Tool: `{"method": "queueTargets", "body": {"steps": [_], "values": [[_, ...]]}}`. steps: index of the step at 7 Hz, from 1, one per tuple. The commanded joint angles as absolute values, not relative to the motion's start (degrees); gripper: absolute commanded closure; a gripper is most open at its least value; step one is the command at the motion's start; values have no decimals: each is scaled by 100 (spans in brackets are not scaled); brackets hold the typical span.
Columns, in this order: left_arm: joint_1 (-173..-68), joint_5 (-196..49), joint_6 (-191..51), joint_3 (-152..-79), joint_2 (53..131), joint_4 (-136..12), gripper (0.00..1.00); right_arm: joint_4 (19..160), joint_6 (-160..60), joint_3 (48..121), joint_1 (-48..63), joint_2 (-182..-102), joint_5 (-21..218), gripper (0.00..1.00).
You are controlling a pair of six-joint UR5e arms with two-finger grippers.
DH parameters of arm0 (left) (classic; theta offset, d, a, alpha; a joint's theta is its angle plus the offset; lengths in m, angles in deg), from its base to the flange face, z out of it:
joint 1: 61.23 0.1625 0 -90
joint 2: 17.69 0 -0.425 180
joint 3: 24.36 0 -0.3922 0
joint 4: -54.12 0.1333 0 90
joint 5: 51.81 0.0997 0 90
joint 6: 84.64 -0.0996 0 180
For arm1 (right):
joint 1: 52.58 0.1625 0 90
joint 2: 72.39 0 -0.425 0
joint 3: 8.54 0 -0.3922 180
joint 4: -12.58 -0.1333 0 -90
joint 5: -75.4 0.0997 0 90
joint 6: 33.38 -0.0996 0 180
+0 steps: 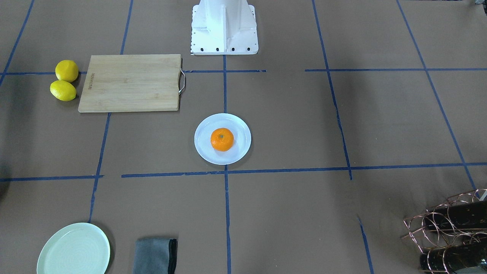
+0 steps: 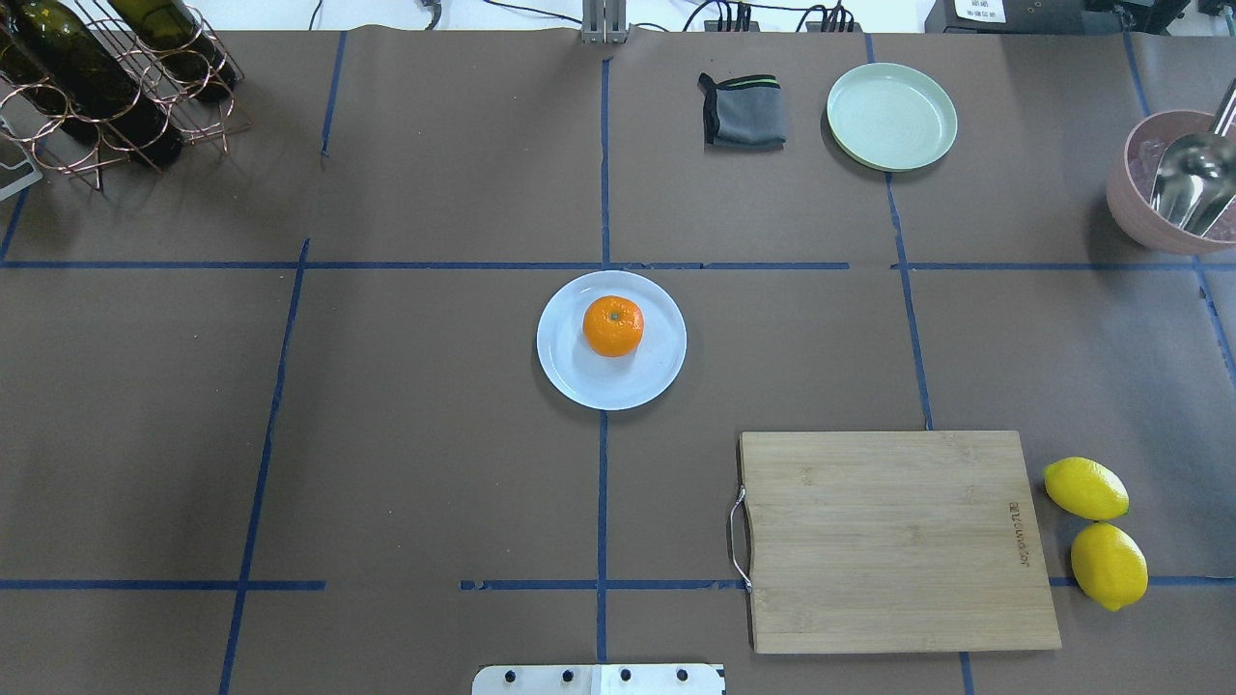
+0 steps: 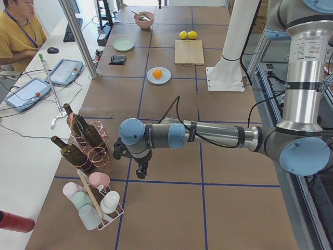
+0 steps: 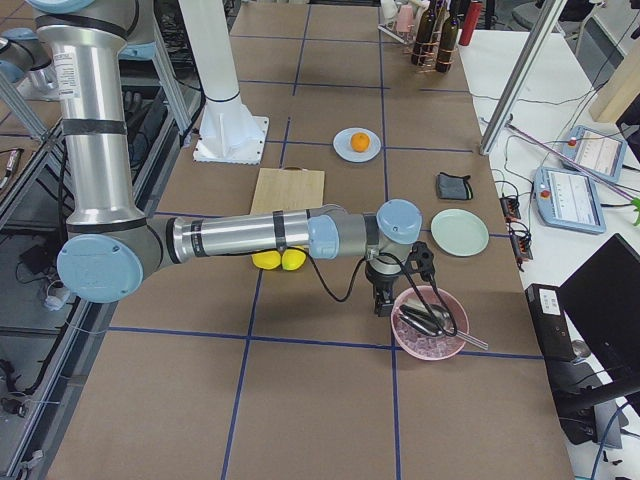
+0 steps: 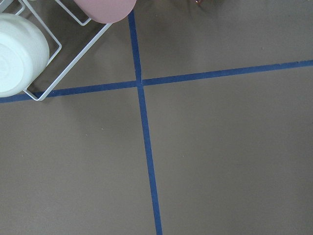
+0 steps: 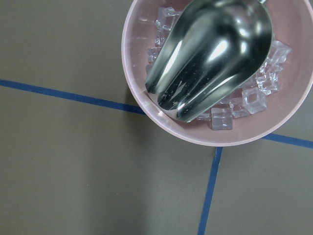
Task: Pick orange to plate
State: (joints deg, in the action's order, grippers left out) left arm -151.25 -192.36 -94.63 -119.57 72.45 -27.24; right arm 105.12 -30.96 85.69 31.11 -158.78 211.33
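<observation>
Plainly, my left claw [image 3: 139,169] hung far left of the plate [image 2: 579,376]; whether its fingers were apart or together, I could not tell. The orange [image 2: 612,325] sat on that plate, so the job looked done. My right claw [image 4: 382,300], equally unreadable, hovered far right of the plate beside the ice bowl [image 2: 1139,222], and a careless sweep might have jolted the plate and rolled the fruit off.
</observation>
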Motion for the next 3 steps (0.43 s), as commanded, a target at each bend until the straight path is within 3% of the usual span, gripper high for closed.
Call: {"method": "queueTargets", "body": {"steps": [1, 3], "values": [[-15123, -19217, -9466, -11954, 7257, -2727, 0, 10548, -3092, 8594, 3118, -15896, 21383, 0], [-15115, -19191, -9492, -11936, 7319, -2744, 0, 10531, -3092, 8576, 3118, -15870, 21383, 0]]}}
